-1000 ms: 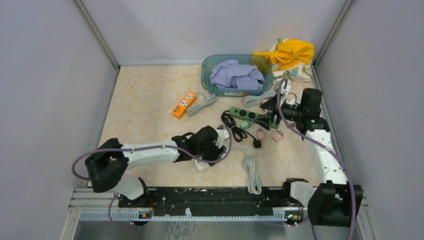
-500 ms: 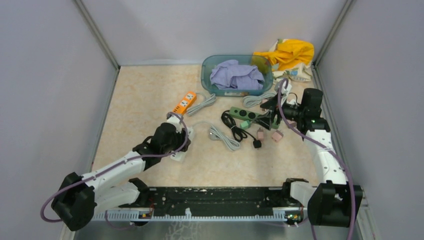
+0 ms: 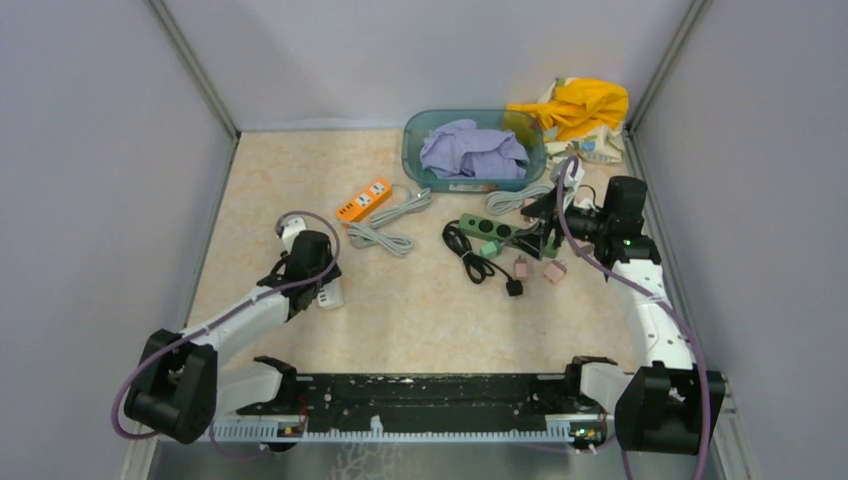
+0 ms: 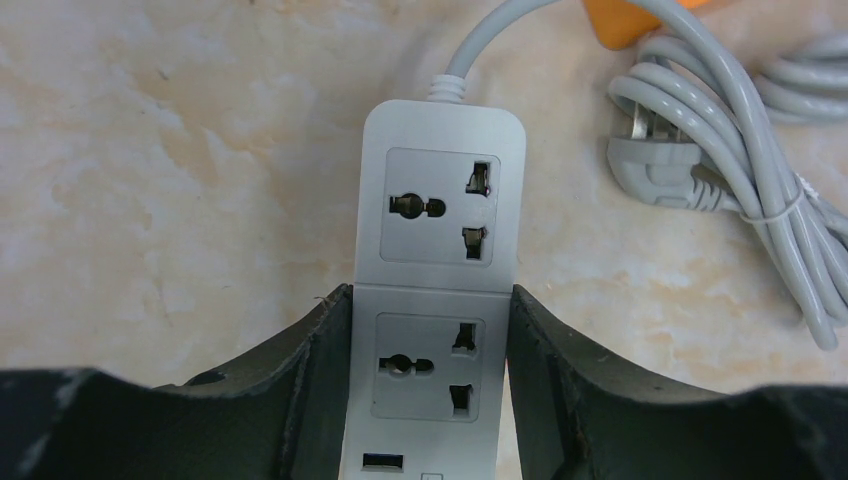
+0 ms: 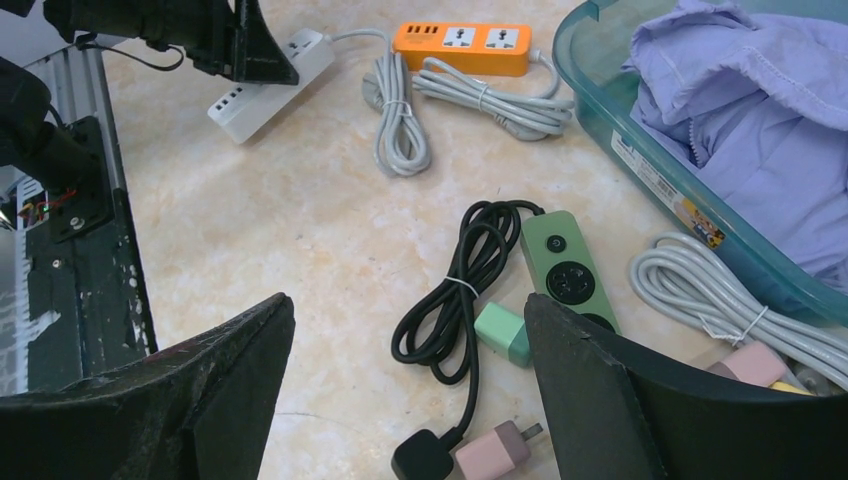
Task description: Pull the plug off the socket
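Grips the white strip [image 4: 440, 200] with the left gripper [image 4: 432, 325], fingers [image 4: 310, 370] pressed against both long sides near the USB end. Rests it flat on the table [image 3: 290, 180], far left, both visible sockets empty. Has the grey plug [image 4: 650, 178] and its tied cord [image 4: 760, 190] just beside on the right, and the orange strip [image 3: 363, 201] beyond.

Holds the right gripper [image 5: 408, 312] wide open with nothing in it, above the black cord [image 5: 465, 285]. Shows the green strip [image 5: 565, 268] right of that coil, with a mint plug [image 5: 503, 333] touching its edge; cannot tell whether plugged in. Crowds that spot with a pink plug [image 5: 495, 447], and behind it a basin [image 5: 600, 130] of lilac cloth [image 5: 760, 110].
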`<state>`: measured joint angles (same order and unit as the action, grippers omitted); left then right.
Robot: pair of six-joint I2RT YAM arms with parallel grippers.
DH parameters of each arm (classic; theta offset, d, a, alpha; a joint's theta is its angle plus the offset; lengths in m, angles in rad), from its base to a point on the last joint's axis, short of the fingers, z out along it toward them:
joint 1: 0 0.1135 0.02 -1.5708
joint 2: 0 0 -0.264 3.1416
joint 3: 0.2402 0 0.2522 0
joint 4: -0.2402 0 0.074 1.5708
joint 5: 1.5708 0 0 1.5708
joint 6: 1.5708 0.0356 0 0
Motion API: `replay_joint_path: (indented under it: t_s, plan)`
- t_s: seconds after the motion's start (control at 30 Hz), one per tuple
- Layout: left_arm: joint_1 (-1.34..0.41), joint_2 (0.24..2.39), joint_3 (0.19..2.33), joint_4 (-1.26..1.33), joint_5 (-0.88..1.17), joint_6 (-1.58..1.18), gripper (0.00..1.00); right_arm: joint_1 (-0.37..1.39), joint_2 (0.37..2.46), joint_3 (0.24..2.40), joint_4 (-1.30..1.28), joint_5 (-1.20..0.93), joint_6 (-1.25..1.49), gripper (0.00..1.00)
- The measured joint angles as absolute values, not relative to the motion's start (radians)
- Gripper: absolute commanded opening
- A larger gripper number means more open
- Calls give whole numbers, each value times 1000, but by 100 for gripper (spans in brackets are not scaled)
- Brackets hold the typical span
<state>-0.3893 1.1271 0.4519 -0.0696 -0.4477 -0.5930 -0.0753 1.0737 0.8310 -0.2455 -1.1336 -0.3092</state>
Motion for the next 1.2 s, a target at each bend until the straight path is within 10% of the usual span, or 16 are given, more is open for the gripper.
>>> replay_joint_path:
  t_s: [0.17, 0.3, 0.53, 1.2]
  plan:
    - [-351, 1221, 514, -103, -487, -683, 22, -77, 1074, 831, -245, -1141, -309, 85]
    - [-339, 1240, 538, -134, -498, -729, 62, -77, 1074, 831, -245, -1146, -309, 85]
    - [-335, 1195, 556, -184, -493, -764, 97, -77, 1074, 831, -245, -1147, -309, 85]
    - [-334, 864, 648, -273, -138, -660, 100, -89, 1067, 831, -246, -1154, -310, 85]
